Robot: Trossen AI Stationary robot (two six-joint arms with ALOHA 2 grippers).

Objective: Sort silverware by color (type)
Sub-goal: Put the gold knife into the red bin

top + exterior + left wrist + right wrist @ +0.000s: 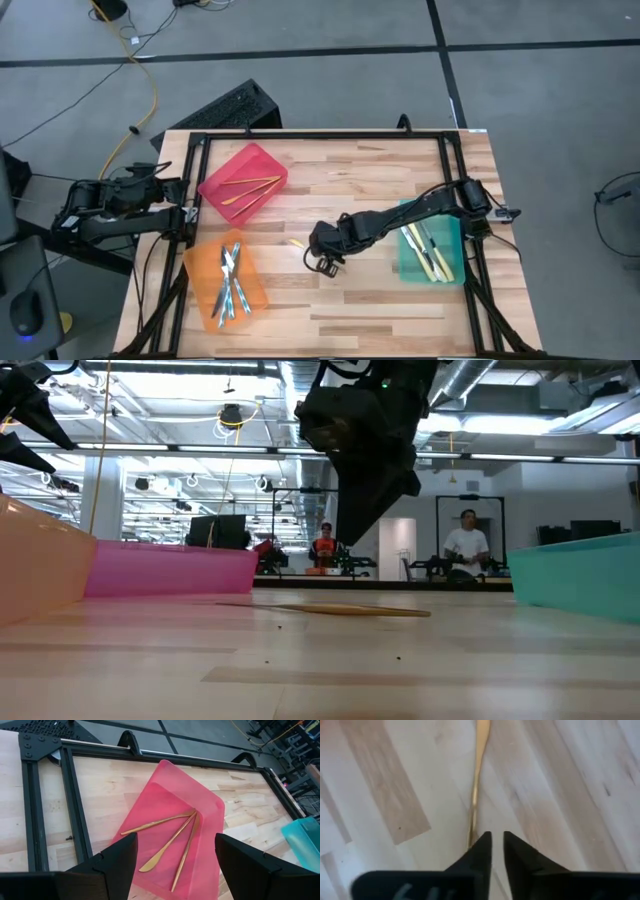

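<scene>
A gold piece (296, 243) lies flat on the bare wood in mid-table, also seen in the low view (340, 610) and the right wrist view (479, 765). My right gripper (325, 262) hovers above its near end (350, 540), fingers all but shut with a thin slit between them (497, 842), touching nothing. The red bin (243, 180) holds three gold pieces (170, 837). Silvery-blue pieces (230, 275) lie in the orange bin (252, 290). Yellow-handled pieces (425, 250) lie in the green bin (455, 245). My left gripper (176, 842) waits open at the table's left edge (180, 212).
A black metal frame (320, 137) runs around the table top. Bare wood lies between the bins and toward the near edge (340, 320). People stand in the room behind the table (468, 545).
</scene>
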